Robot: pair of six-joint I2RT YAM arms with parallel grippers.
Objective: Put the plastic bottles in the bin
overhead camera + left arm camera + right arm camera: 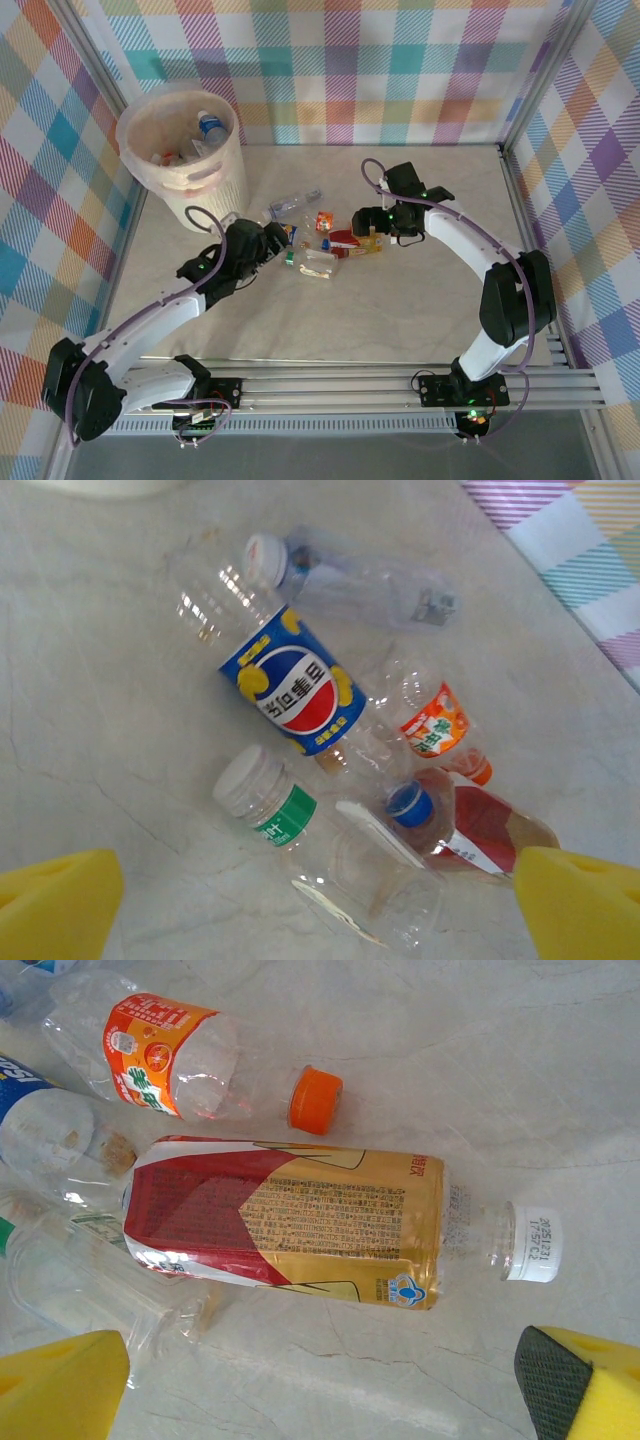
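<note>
Surface (330,320): pale marble-look top with faint grey veins, matte finish. Light is even, shadows are soft. Plaid cloth closes off three sides: back wall (400,60), left wall (50,200), right wall (600,220). Pastel checks in pink, teal, orange, yellow, purple and white. Aluminium posts (541,72) stand at the back corners. Slotted aluminium rails (340,385) run along the near edge, with a grey floor strip (400,455) below them. In the left wrist view, cloth meets the surface at top right.

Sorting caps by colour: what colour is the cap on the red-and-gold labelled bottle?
The cap is white with small dark print, clearest in the right wrist view.
</note>
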